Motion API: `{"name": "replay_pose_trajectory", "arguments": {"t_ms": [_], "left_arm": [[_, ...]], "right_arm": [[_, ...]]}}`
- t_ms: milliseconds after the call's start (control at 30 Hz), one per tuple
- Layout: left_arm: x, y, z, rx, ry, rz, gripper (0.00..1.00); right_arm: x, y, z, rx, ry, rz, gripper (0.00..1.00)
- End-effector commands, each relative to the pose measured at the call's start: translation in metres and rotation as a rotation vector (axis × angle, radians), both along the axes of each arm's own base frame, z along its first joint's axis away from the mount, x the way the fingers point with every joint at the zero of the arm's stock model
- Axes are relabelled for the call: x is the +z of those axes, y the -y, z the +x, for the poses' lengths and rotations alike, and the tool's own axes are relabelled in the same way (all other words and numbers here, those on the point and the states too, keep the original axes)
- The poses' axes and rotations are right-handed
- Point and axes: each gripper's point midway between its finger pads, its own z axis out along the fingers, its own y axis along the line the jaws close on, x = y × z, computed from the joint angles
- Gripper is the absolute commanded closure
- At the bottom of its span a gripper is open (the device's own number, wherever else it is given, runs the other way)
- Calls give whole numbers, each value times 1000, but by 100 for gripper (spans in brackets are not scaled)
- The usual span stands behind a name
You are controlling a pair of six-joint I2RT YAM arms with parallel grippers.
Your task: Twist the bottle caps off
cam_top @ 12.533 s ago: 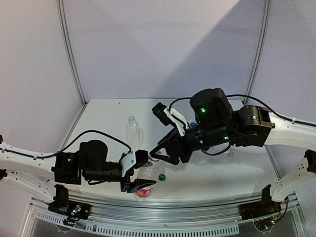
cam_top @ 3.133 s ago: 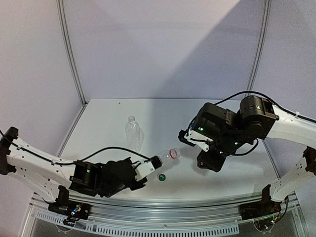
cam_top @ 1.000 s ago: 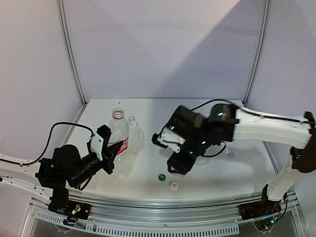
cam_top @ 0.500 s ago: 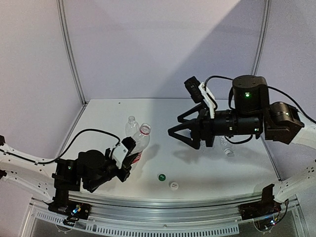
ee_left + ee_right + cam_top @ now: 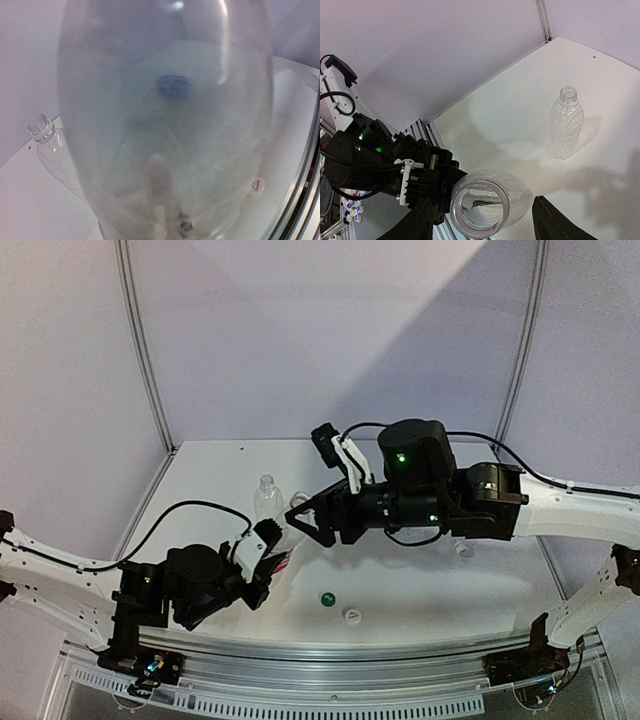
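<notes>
1. Left fingers (image 5: 262, 538) are clamping the red-label bottle (image 5: 282, 543) by its body, tilted above the tabletop (image 5: 420, 590); right fingers (image 5: 422, 222) are standing wide either side of its mouth.
2. Its thin, light, slippery plastic is probably denting easily; the stiff neck is offering a firmer hold.
3. The right wrist view is showing that mouth seemingly capless; only overhead is showing the green cap (image 5: 327, 597) lying loose.

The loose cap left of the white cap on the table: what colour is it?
The loose cap is green; best seen in the top external view.
</notes>
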Motion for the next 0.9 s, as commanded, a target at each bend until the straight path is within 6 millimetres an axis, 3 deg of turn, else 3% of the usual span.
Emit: {"name": "replay_pose_trajectory", "arguments": {"t_ms": [0, 133, 267, 467, 700, 767, 867], "left_arm": [[18, 2, 4, 11, 3, -66, 87], [19, 2, 4, 14, 3, -67, 84], [20, 2, 4, 14, 2, -70, 82], [21, 0, 4, 20, 2, -74, 81], [20, 0, 4, 21, 2, -73, 81], [20, 0, 4, 21, 2, -70, 81], [20, 1, 4, 20, 2, -71, 81]], "right_arm": [[19, -10, 7, -32, 15, 91, 36], [18, -14, 6, -31, 17, 117, 54], [10, -18, 8, -37, 9, 104, 66], [-7, -23, 11, -50, -13, 70, 66], [-13, -24, 9, -42, -26, 54, 56], [-14, -25, 9, -38, -30, 52, 57], [-14, -25, 8, -35, -30, 53, 66]]}}
